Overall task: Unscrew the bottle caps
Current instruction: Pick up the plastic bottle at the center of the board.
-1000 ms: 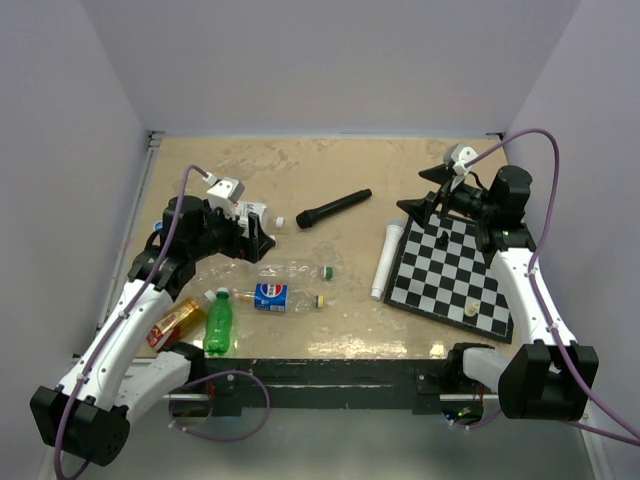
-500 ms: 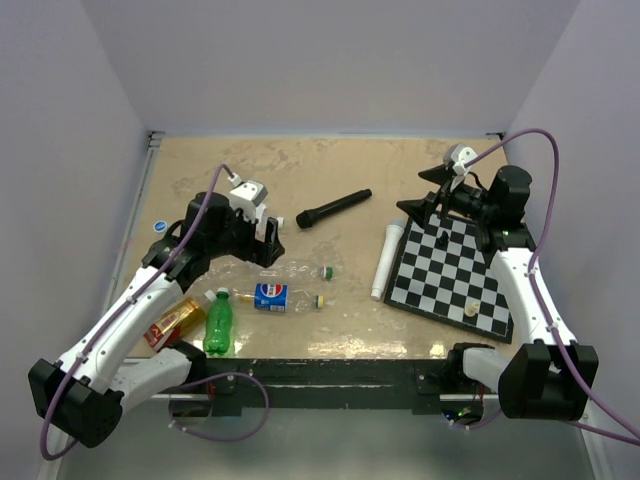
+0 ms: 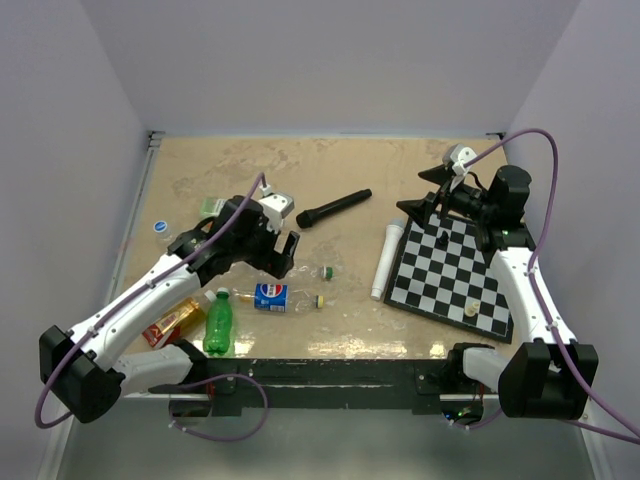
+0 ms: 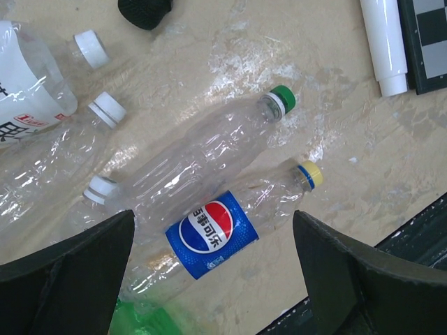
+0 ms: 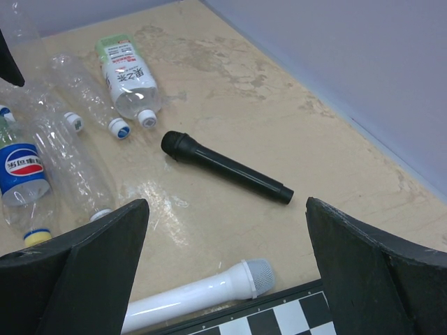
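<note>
**Left gripper** (image 3: 283, 250): jaws spread wide and empty. It hung over the cluster of bottles on the left half of the counter (image 3: 300, 165). Its wrist view looked down at a slant on the Pepsi bottle (image 4: 213, 234).

**Right gripper** (image 5: 227, 208): also wide and empty, raised by the far corner of the chessboard (image 3: 455, 275), well apart from every bottle.

**Pepsi bottle:** lying flat with its yellow cap (image 4: 310, 174) on, neck pointing toward the white microphone (image 4: 384, 42).

**Clear bottle** (image 4: 202, 157): crinkled, lying flat alongside the Pepsi bottle and apparently touching it, with its green cap (image 4: 283, 98) on.

**White caps** (image 4: 108, 108): three of them, on further clear bottles crowded to the left. The overlapping plastic made it hard to tell which body each belonged to.

**Green bottle** (image 3: 218, 322): at the near edge, beside the Pepsi bottle's base.

**Black microphone** (image 3: 333, 208): on the counter beyond the bottles, not part of the job.

**Hazards, as judged:**
- No cap appeared loosened yet.
- The bottles lay packed together, so jaws closing on one could shove or roll its neighbour.
- The thin, crinkled walls would likely buckle or slip under a squeeze, letting the body spin with its cap.
- A cap is a small target, and a slightly off-centre pinch could skid off it.
- The right arm would have to cross past both microphones and might knock them into the bottles.
</note>
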